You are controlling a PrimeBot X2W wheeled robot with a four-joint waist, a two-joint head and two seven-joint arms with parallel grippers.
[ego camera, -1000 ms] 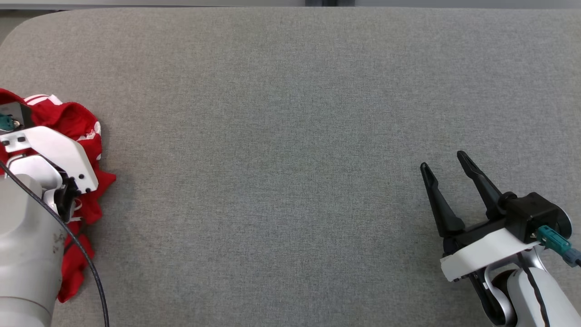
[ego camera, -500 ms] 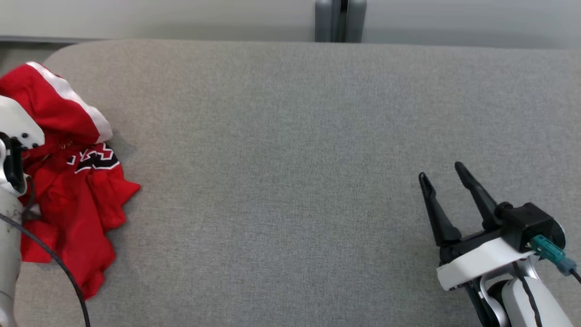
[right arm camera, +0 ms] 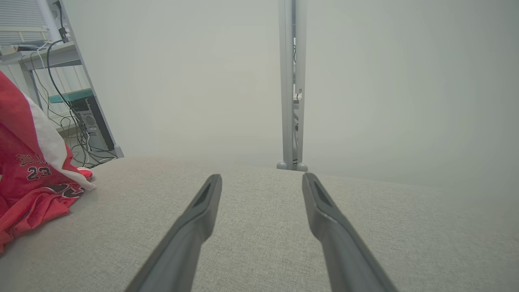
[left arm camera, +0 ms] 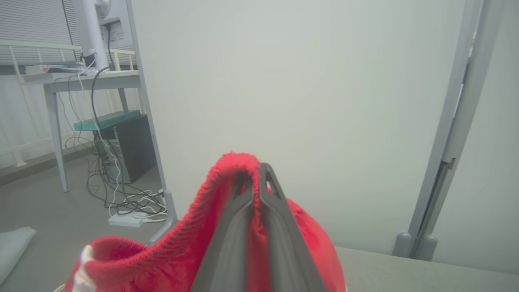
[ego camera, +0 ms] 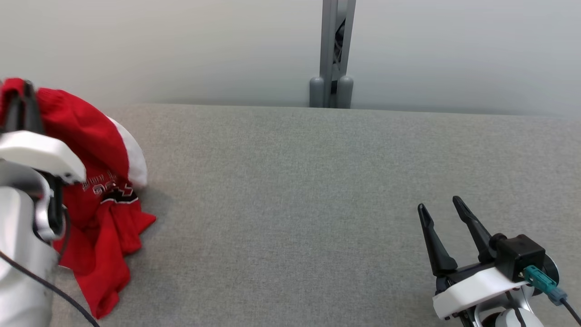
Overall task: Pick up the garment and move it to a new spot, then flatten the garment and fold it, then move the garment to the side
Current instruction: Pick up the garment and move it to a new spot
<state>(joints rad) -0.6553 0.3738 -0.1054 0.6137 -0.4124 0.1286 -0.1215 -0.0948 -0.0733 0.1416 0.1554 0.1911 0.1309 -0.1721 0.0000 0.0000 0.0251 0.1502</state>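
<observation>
Head view: clamps the red garment's (ego camera: 93,141) raised fold in the left gripper (ego camera: 23,97), far left of the table (ego camera: 290,204). Left wrist: pinches it between closed fingers (left arm camera: 279,235). Right wrist: spreads the right gripper (right arm camera: 261,178) wide, empty.

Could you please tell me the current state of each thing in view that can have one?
left gripper, shut on a ribbed edge of the garment.
right gripper, open, holding nothing.
garment, crumpled and not folded; its top is raised in the grip, and its lower part lies on the table.
</observation>
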